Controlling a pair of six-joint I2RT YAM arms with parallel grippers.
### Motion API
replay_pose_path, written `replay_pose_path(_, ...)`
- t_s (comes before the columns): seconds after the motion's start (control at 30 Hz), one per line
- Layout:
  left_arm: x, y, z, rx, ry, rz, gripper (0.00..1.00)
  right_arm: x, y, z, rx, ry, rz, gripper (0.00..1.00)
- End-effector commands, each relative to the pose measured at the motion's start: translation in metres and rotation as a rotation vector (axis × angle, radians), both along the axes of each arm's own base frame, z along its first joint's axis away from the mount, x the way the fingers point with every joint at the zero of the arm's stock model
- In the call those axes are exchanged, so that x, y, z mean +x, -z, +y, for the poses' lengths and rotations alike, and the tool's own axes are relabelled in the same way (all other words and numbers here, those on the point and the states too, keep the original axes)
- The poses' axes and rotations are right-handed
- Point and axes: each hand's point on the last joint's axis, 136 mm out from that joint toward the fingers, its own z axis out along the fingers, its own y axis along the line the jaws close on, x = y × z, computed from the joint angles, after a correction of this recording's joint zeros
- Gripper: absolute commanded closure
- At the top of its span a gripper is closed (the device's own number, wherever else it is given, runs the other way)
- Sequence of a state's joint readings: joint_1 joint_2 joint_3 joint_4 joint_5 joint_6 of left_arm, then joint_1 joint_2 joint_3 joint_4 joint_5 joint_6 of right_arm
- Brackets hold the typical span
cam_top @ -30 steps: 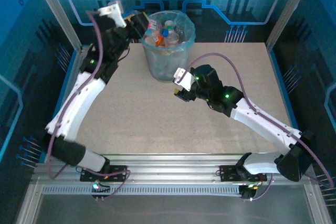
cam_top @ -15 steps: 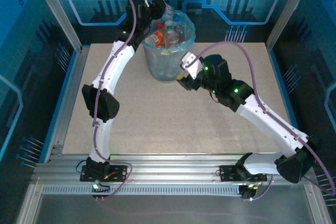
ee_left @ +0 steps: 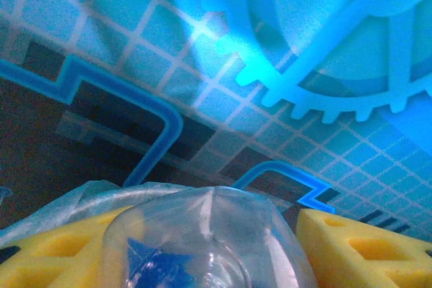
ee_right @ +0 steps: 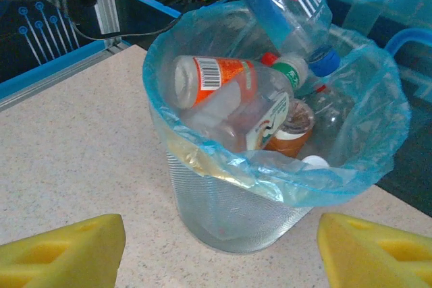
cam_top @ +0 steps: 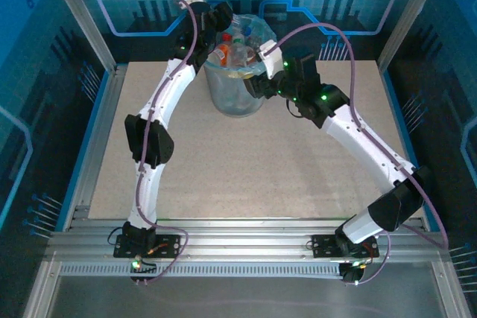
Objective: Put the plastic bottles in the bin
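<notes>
The bin (cam_top: 237, 94) stands at the back middle of the table, its blue bag (ee_right: 378, 92) folded over the rim. Several plastic bottles lie inside, among them an orange-labelled one (ee_right: 216, 77) and a brown-lidded one (ee_right: 291, 126). My left gripper (cam_top: 223, 18) hangs over the bin's far left rim, shut on a clear bottle (ee_right: 291, 6) with a blue cap and red label. In the left wrist view that bottle's base (ee_left: 206, 241) sits between my yellow pads (ee_left: 358, 247). My right gripper (cam_top: 252, 88) is at the bin's right wall, open; its fingers (ee_right: 64, 247) frame the bin (ee_right: 229, 207) with nothing between them.
The speckled tabletop (cam_top: 253, 161) spreads in front of the bin. Metal frame posts (cam_top: 80, 13) and blue patterned panels (ee_left: 324, 38) wall in the back and sides. The left arm's long links (cam_top: 160, 109) arch along the left of the bin.
My left arm has swung from the bin's left to over its back rim, carrying the clear bottle. My right arm has risen and moved up against the bin's right side.
</notes>
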State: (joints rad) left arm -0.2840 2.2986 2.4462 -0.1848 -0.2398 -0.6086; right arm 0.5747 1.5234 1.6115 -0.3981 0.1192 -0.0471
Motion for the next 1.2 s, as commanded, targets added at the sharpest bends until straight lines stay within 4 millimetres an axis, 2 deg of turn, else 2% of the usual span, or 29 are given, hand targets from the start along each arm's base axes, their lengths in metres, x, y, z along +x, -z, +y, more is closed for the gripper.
replay_pose_path(0.0, 0.011, -0.002, 0.013, -0.101, -0.047, -0.023, 0.36, -0.004, -0.011, 0.005, 0.039, -0.022, 0.006, 0.24)
replay_pose_path(0.13, 0.016, 0.008, 0.013, -0.135, -0.050, -0.005, 0.29, -0.005, -0.009, 0.004, 0.029, -0.028, 0.010, 0.24)
replay_pose_path(0.27, 0.013, 0.002, 0.012, -0.136, -0.043, -0.008, 0.19, -0.008, -0.008, 0.004, 0.025, -0.037, 0.014, 0.24)
replay_pose_path(0.43, 0.000, -0.026, 0.012, -0.136, -0.022, -0.037, 0.16, -0.012, -0.008, 0.007, 0.031, -0.053, 0.022, 0.25)
replay_pose_path(0.6, -0.028, -0.069, 0.021, -0.066, -0.017, -0.096, 0.15, -0.018, -0.009, 0.008, 0.025, -0.065, 0.020, 0.25)
replay_pose_path(0.73, -0.045, -0.082, 0.032, 0.018, -0.053, -0.100, 0.17, -0.022, -0.011, 0.007, 0.018, -0.070, 0.009, 0.25)
replay_pose_path(0.83, -0.044, -0.071, 0.029, 0.056, -0.034, -0.071, 0.21, -0.023, -0.009, 0.008, 0.018, -0.073, 0.013, 0.25)
replay_pose_path(1.03, -0.022, -0.010, 0.013, 0.145, 0.042, 0.087, 0.29, -0.031, -0.006, 0.016, 0.025, -0.109, 0.032, 0.25)
replay_pose_path(1.17, -0.017, 0.025, 0.001, 0.156, 0.106, 0.180, 0.34, -0.036, -0.002, 0.018, 0.013, -0.123, 0.047, 0.25)
